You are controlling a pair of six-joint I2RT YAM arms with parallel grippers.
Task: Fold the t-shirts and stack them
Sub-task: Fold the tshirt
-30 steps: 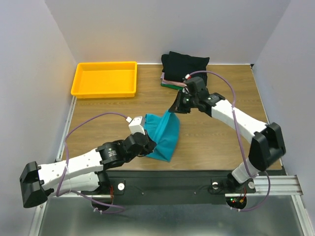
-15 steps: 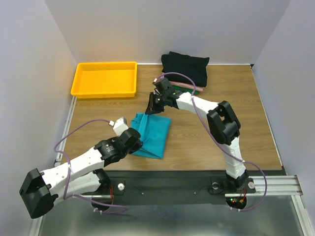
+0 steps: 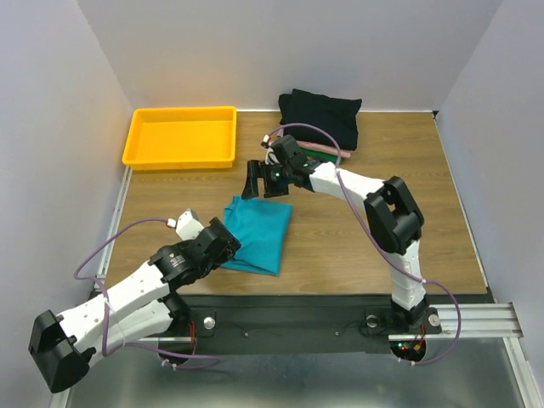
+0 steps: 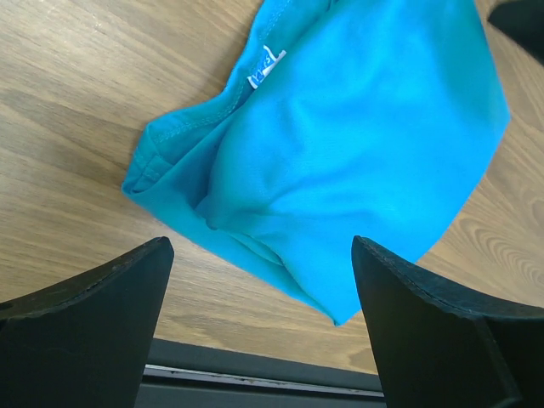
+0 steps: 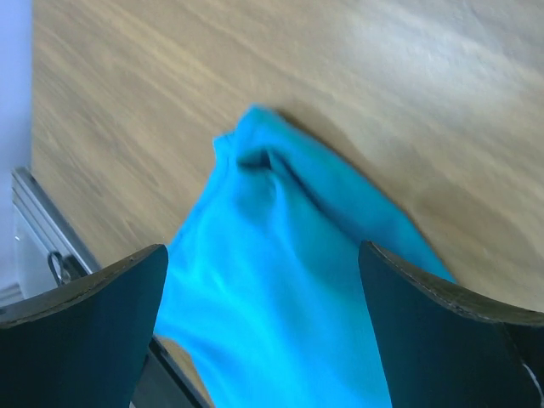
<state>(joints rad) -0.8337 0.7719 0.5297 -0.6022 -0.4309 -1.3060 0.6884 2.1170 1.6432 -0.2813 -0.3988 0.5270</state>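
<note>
**A:** What fills most of the overhead view?

**B:** The wooden table (image 3: 442,204), with pale walls on three sides and both arms reaching in from its near edge. A yellow tray (image 3: 180,136) sits at the far left corner.

**A:** Where is the clothing?

**B:** The teal t-shirt (image 3: 259,234) lies on the table left of centre, folded into a rough rectangle, closer to the near edge than to the far one. Well apart from it, against the far edge, is a stack. A folded black shirt (image 3: 321,115) is on top, with thin edges of a pale pink shirt (image 3: 323,149) and a dark green shirt (image 3: 342,157) showing beneath.

**A:** Is either arm holding anything?

**B:** No. The left gripper (image 3: 223,244) is at the teal t-shirt's near left corner. Its fingers (image 4: 85,314) are spread wide, with only cloth and wood showing between them. The right gripper (image 3: 262,181) hangs just past the shirt's far edge, between it and the stack. Its fingers (image 5: 85,331) are just as wide, above a bunched corner of teal cloth. I cannot tell whether either fingertip brushes the fabric.

**A:** Anything smaller?

**B:** A white label (image 4: 265,66) is sewn at a stitched edge of the teal t-shirt, seen from the left wrist.
</note>
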